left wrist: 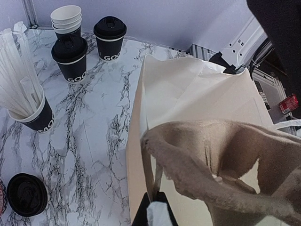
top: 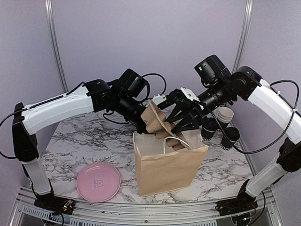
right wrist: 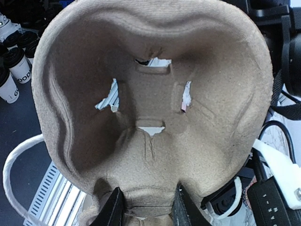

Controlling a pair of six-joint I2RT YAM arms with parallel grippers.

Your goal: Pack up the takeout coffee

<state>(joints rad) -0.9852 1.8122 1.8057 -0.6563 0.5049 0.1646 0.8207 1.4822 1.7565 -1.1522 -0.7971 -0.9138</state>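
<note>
Brown pulp cup carrier (right wrist: 211, 117) pinched by right gripper (right wrist: 148, 208) above tan paper bag (top: 164, 169); left gripper (left wrist: 154, 214) clamps bag rim (likely holding it open)

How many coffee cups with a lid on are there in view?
2 on the table, and several more off it. One lidded cup stands by the stack of open cups, the other lidded cup beside it, on the table's right side. The paper bag may hide more.

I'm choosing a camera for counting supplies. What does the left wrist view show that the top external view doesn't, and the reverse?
Left wrist only: the cup of straws and a loose black lid on the table. Top only: the pink plate. Both: the paper bag, the pulp carrier and two lidded cups.
</note>
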